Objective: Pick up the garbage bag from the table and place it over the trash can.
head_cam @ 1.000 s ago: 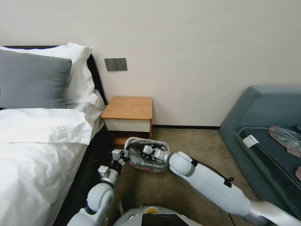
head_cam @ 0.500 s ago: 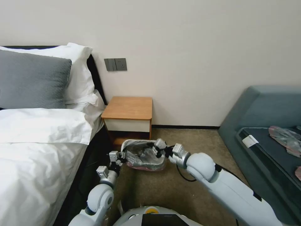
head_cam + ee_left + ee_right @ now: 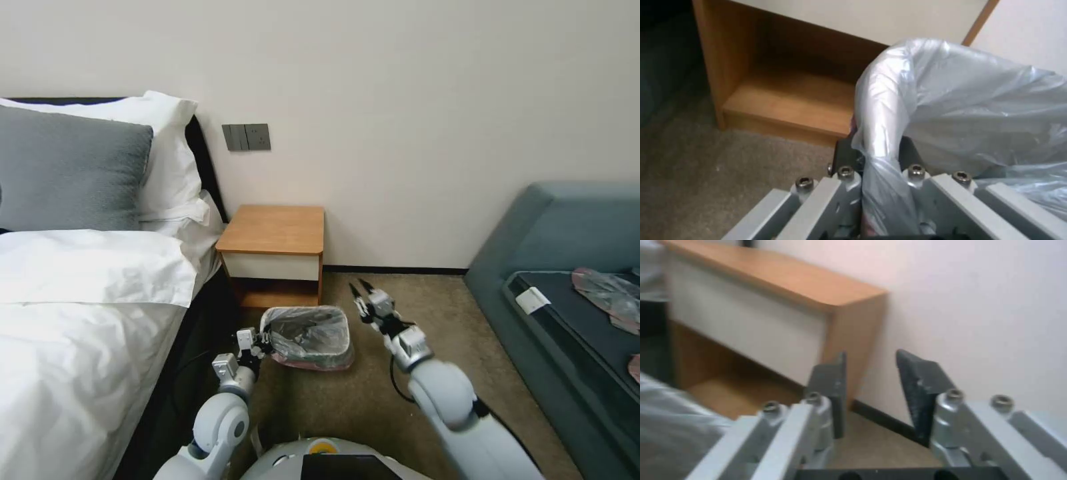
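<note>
Thin grey plastic is pinched between the fingers (image 3: 907,156) of the left gripper (image 3: 257,341), which clamps the garbage bag (image 3: 308,331) where it folds over the edge of the trash can (image 3: 313,361) nearest the bed. The right gripper (image 3: 361,296) hangs just beside the can's far side, its fingers spread with nothing between them, pointing toward the table (image 3: 275,230). Judging by the pink-red rim wrapped around the can's outside, the bag is already seated and little remains but for the left gripper to let go.
</note>
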Tool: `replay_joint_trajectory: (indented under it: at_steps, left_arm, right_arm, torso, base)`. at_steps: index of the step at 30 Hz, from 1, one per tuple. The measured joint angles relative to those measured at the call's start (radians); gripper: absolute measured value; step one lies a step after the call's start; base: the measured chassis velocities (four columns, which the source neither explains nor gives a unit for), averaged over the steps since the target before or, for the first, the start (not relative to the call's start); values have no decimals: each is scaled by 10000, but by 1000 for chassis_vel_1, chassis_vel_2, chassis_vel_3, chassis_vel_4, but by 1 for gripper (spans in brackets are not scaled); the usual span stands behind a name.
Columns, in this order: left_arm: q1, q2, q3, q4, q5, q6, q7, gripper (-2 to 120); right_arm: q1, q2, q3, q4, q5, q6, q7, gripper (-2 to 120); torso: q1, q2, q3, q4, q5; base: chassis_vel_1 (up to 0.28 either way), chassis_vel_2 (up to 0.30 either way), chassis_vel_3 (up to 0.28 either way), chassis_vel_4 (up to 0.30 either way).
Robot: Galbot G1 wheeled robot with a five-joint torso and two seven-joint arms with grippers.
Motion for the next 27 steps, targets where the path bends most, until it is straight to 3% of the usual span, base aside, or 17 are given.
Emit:
replay_joint_trajectory:
  at_steps: [9, 17, 27]
  left_arm:
    - [-241, 476, 1192, -112, -661, 491, -743, 3]
    - [-129, 455, 1981, -403, -1081, 961, -1842, 3]
    - [-193, 273, 1817, -148, -1052, 1119, -2376, 3]
  right_arm:
    - [-2471, 1864, 1593, 451, -901, 1443, 87, 72]
    - [-2950, 2323, 1961, 318, -1047, 2061, 66, 99]
    - [-2999, 2329, 2015, 235, -1020, 2089, 59, 100]
  torso:
    - [0, 0, 0, -3, -3]
    - [0, 0, 0, 1, -1]
    - [0, 0, 1, 2, -1]
  base:
    - [0, 0, 0, 0]
    - [0, 0, 0, 0]
    - [0, 0, 0, 0]
